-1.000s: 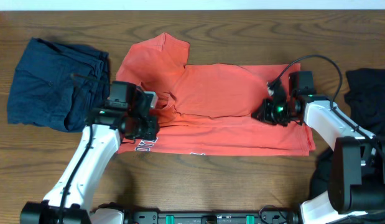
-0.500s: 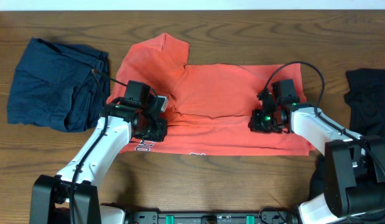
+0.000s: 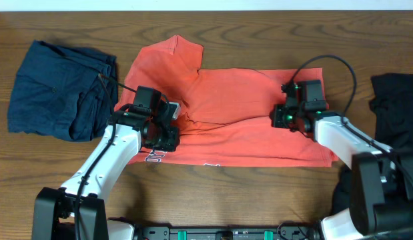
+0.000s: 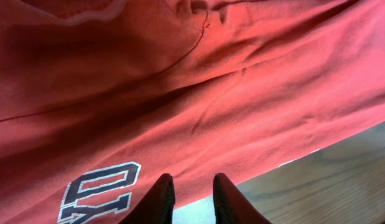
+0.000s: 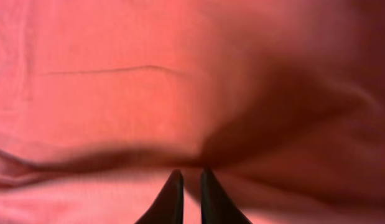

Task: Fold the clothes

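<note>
tbl (image 3: 226, 193): dark wood, grain visible | far edge: white strip (image 3: 206, 4)

Left wrist view: dark block lettering (image 4: 99, 190) with a white outline on the coral-red T-shirt (image 4: 242, 93). Two characters show, roughly an "O" and a "Y" or "K"; the rest is cut off. Overhead: the same print is too small to read.

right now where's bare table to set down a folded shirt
Bare table lies in front of the red T-shirt, and along the far edge behind it. Crowded: navy garment left, black garment right.
</note>
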Controlling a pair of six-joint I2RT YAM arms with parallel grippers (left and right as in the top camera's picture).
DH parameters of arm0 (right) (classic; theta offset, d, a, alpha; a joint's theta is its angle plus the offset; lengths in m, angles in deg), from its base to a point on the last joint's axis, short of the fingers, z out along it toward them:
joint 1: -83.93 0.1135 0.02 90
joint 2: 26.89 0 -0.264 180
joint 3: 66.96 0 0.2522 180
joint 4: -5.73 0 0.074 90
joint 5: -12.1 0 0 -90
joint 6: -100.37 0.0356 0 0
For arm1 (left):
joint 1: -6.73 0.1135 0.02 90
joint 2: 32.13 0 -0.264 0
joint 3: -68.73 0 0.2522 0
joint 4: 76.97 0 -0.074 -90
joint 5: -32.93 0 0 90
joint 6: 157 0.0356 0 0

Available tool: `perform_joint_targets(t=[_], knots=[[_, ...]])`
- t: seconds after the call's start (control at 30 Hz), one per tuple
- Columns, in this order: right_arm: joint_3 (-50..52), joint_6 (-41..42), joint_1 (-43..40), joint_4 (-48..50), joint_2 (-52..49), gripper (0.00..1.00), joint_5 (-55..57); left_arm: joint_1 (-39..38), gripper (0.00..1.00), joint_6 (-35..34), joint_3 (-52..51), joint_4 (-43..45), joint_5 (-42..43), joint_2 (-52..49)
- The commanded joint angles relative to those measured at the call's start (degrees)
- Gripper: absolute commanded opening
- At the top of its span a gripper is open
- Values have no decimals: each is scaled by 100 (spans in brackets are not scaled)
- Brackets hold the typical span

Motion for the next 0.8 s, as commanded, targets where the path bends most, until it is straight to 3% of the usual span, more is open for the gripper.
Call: perform_joint_targets(t=[0.0, 0.17, 0.33, 0.47, 0.63, 0.73, 0.77], knots=[[-245, -417, -249, -431, 739, 13, -496, -17, 24, 98, 94, 37, 343, -37], [-243, -459, -221, -1259, 1320, 14, -802, -136, 19, 94, 94, 442, 1058, -37], [-243, -345, -225, -1641, 1287, 11, -313, -354, 12, -22, 96, 807, 431, -39], [-470, -304, -315, -1670, 1296, 18, -334, -144, 17, -304, 428, 1078, 96, 9], [-1504, -551, -592, -2498, 1296, 26, -470, 291, 38, -245, 1521, 1040, -354, -9], [-2153, -673, -656, -2826, 1292, 29, -267, 446, 38, -157, 2074, 1097, -684, -114], [-2291, -671, -664, -2813, 1292, 36, -179, 468, 38, -133, 2201, 1167, -866, -175]])
